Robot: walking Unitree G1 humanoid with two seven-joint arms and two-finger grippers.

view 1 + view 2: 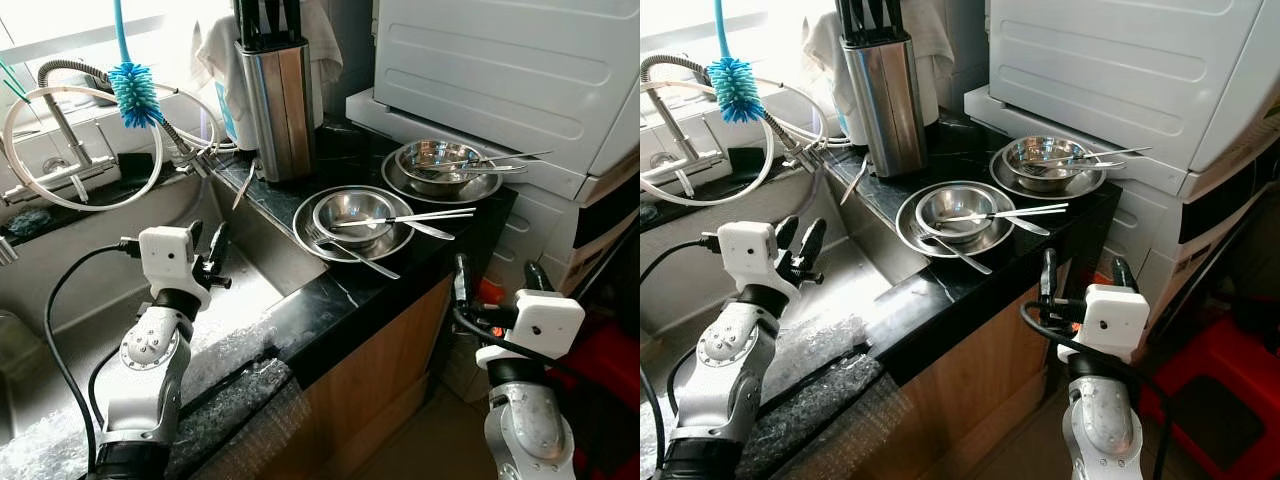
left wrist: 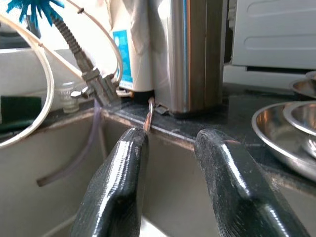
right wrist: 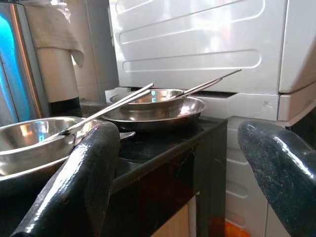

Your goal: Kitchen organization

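Note:
On the black counter (image 1: 330,300) stands a steel plate (image 1: 312,232) holding a steel bowl (image 1: 352,210), with chopsticks (image 1: 420,216) across it and a fork (image 1: 352,253) on its rim. Behind it sits a second plate (image 1: 488,189) with a bowl (image 1: 436,158) and more chopsticks. My left gripper (image 1: 207,245) hangs open over the sink (image 1: 60,260), empty, its fingers (image 2: 118,187) pointing toward the knife block (image 1: 282,95). My right gripper (image 1: 497,280) is open and empty, just below and beside the counter's right corner, facing the plates (image 3: 148,111).
A blue bottle brush (image 1: 133,90) and a looped faucet hose (image 1: 60,100) hang over the sink. Bubble wrap (image 1: 240,390) lies along the sink's near edge. A white appliance (image 1: 510,70) rises behind the far plate. A red stool (image 1: 1210,390) stands on the floor at right.

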